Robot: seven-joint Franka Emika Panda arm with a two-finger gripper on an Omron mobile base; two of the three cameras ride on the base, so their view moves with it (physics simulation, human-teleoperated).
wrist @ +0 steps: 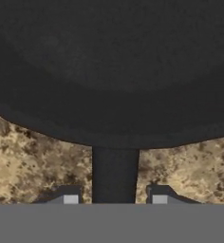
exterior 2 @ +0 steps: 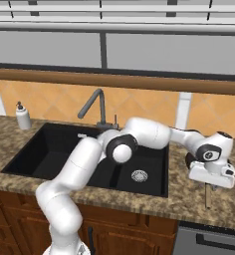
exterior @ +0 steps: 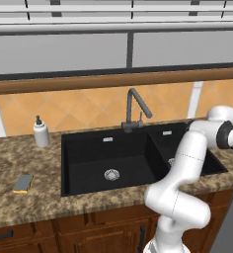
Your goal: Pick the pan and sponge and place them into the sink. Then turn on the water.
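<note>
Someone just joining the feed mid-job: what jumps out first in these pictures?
The white arm stretched across the black sink to the counter on its right, tool low over the pan, fingers either side of its handle. Next, the sponge lying alone on the counter left of the sink, near the soap bottle. No water runs from the faucet.

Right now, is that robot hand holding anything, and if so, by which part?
Not yet: the gripper has its fingers on either side of the pan's dark handle stem, close to the pan's body.
</note>
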